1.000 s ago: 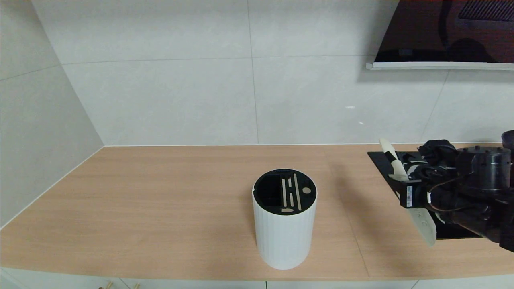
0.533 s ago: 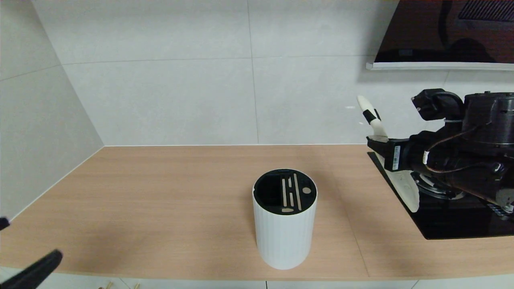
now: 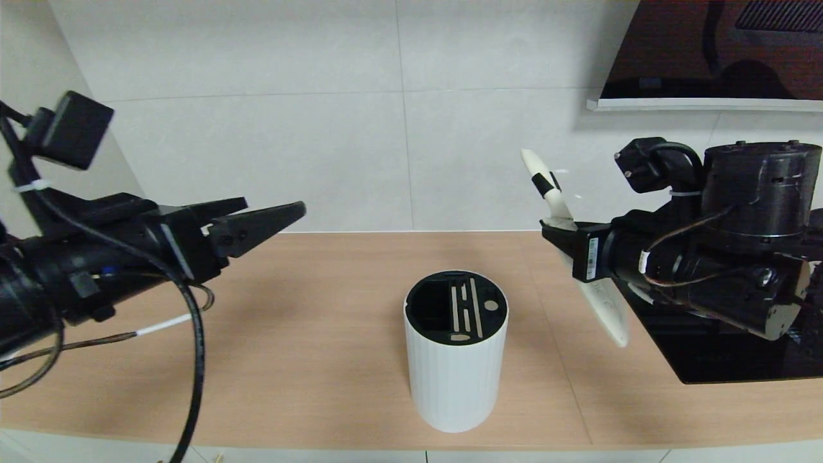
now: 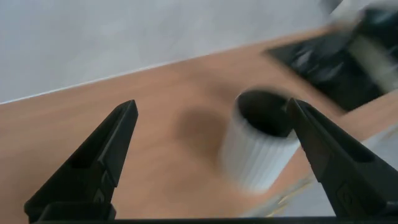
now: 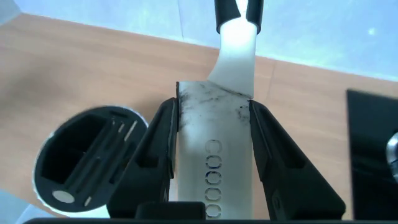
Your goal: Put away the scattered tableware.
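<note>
A white ribbed knife holder (image 3: 455, 350) with a black slotted top stands upright on the wooden counter (image 3: 289, 334); it also appears as the holder (image 4: 258, 146) and the holder (image 5: 87, 165) in the wrist views. My right gripper (image 3: 566, 247) is shut on a white knife (image 3: 601, 302), held in the air to the holder's right, handle up and blade tip down. The knife blade (image 5: 214, 162) lies between the right fingers (image 5: 158, 155). My left gripper (image 3: 270, 218) hangs open above the counter, left of the holder, and its fingers (image 4: 93, 162) stand wide apart.
A black cooktop (image 3: 720, 354) lies in the counter at the right. A dark range hood (image 3: 707, 58) hangs above it. Tiled walls close the back and left side. Bare counter lies on both sides of the holder.
My right gripper lifted the knife off the cooktop area and carried it left toward the holder. My left arm rose into view from the lower left.
</note>
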`<state>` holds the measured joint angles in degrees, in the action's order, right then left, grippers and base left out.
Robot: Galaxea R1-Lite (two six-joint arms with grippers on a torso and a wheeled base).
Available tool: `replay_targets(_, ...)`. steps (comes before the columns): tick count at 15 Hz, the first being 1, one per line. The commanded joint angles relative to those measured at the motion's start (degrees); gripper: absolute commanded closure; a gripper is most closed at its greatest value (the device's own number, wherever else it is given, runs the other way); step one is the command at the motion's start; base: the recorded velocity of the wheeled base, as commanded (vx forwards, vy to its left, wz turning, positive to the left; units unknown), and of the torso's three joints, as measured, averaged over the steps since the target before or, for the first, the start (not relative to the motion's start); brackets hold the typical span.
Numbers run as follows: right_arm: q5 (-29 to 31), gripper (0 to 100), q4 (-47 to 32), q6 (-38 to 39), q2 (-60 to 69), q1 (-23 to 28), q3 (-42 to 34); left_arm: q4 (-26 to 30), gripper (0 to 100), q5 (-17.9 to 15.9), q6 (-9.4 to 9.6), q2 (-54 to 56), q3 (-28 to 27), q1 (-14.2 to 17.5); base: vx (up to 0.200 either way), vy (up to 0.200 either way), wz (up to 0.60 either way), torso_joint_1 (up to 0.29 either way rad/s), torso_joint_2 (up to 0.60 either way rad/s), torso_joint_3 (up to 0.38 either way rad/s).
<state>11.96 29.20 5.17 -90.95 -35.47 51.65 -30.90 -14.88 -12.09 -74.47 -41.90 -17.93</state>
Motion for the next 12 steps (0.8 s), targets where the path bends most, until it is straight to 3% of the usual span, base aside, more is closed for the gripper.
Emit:
replay_targets(1,0.2,100,-0.1,0.9,-0.3,-5.0,-0.5,-3.5,0,-0.4,-6.98,-7.1,0.3,-5.9,0.000,0.000,0.00,0.000,0.00,0.000)
replay_targets(2,0.2,100,-0.1,0.9,-0.2,-5.3,-0.8,-3.5,0,-0.4,-8.03,-7.3,0.3,-6.6,0.000,0.000,0.00,0.000,0.00,0.000)
replay_targets(3,0.1,100,0.1,0.7,0.0,-7.3,-2.1,-4.2,0,-0.6,-11.81,-9.0,0.2,-10.9,0.000,0.000,0.00,0.000,0.00,0.000)
replay_targets(4,0.2,100,0.1,0.7,0.1,-8.4,-2.1,-5.6,0,-0.6,-13.92,-10.4,0.2,-13.1,0.000,0.000,0.00,0.000,0.00,0.000)
replay_targets(5,0.2,100,0.1,0.8,0.1,-10.0,-2.2,-8.9,0,-0.6,-17.44,-12.3,0.2,-15.5,0.000,0.000,0.00,0.000,0.00,0.000)
replay_targets(7,0.2,100,0.4,1.0,0.0,-12.7,-2.3,-16.6,0,-0.6,-25.61,-15.5,0.0,-17.0,0.000,0.000,0.00,0.000,0.00,0.000)
replay_targets(9,0.3,100,2.4,1.2,-0.4,-14.3,-2.3,-19.2,0,-0.6,-30.18,-17.5,-0.8,-17.0,0.000,0.000,0.00,0.000,0.00,0.000)
replay_targets(12,0.6,100,3.5,2.4,-2.1,-15.1,-1.8,-19.4,0,-0.1,-33.35,-19.8,-1.9,-17.2,0.000,0.000,0.00,0.000,0.00,0.000)
